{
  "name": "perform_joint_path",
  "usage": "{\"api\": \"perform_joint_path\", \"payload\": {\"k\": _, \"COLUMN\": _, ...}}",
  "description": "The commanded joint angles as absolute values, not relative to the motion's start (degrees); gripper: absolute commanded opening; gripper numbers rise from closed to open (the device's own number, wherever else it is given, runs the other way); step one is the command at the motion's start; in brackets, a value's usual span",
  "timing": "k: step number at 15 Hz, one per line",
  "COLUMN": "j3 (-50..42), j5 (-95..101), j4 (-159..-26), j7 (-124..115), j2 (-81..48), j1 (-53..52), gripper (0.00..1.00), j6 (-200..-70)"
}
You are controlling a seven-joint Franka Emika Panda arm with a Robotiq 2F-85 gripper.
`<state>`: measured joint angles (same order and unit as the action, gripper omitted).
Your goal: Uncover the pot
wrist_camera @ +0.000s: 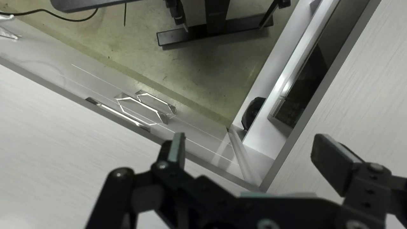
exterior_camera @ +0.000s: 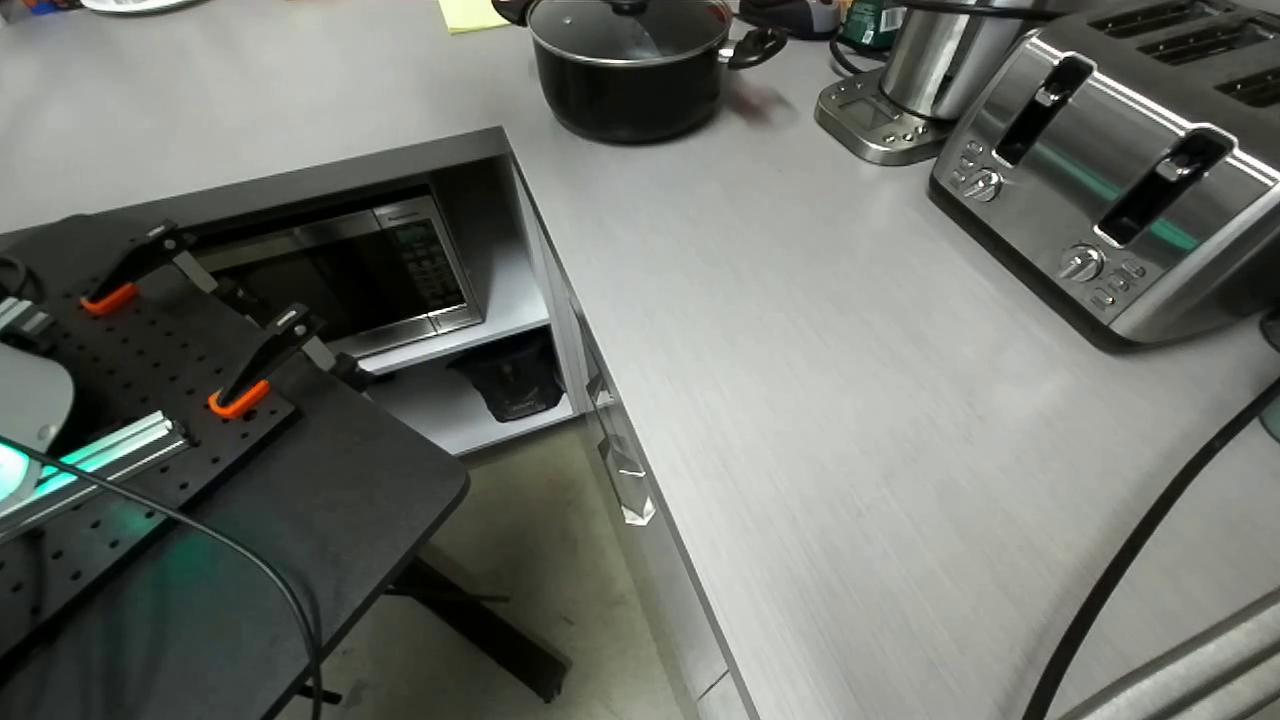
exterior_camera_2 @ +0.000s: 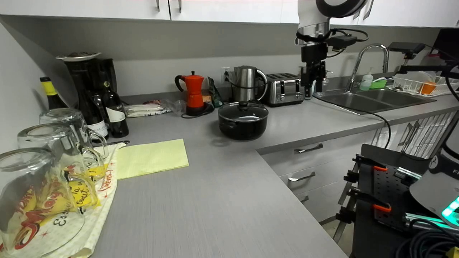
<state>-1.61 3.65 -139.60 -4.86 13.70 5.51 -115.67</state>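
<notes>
The black pot (exterior_camera: 628, 105) stands on the grey counter corner with its clear glass lid (exterior_camera: 615, 32) resting on top. In an exterior view the pot (exterior_camera_2: 242, 128) also shows, covered by the lid (exterior_camera_2: 233, 112) with its dark knob on top. My gripper (exterior_camera_2: 312, 86) hangs pointing down above the counter, in front of the toaster's right end in that view, apart from the pot. In the wrist view my gripper (wrist_camera: 251, 151) has its fingers wide apart with nothing between them. The pot is out of the wrist view, which shows the counter's inner corner and the floor.
The silver toaster (exterior_camera_2: 285, 89) and metal kettle (exterior_camera_2: 245, 84) stand behind and right of the pot. A red moka pot (exterior_camera_2: 194, 92) stands behind it. A yellow cloth (exterior_camera_2: 152, 157) and glass mugs (exterior_camera_2: 64, 172) lie left. A black cable (exterior_camera: 1130, 545) crosses the counter.
</notes>
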Motion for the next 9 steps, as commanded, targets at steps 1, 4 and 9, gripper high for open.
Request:
{"api": "perform_joint_path", "payload": {"k": 1, "j3": -3.4, "j5": 2.9, "j4": -130.6, "j7": -5.5, "j2": 4.0, "j1": 6.0, "gripper": 1.00, "j6": -116.9}}
{"api": "perform_joint_path", "payload": {"k": 4, "j3": -4.7, "j5": 2.1, "j4": -123.6, "j7": -5.5, "j2": -2.6, "j1": 6.4, "gripper": 1.00, "j6": -117.7}}
{"api": "perform_joint_path", "payload": {"k": 9, "j3": -5.8, "j5": 0.7, "j4": -111.8, "j7": -5.8, "j2": -12.8, "j1": 6.7, "gripper": 1.00, "j6": -117.9}}
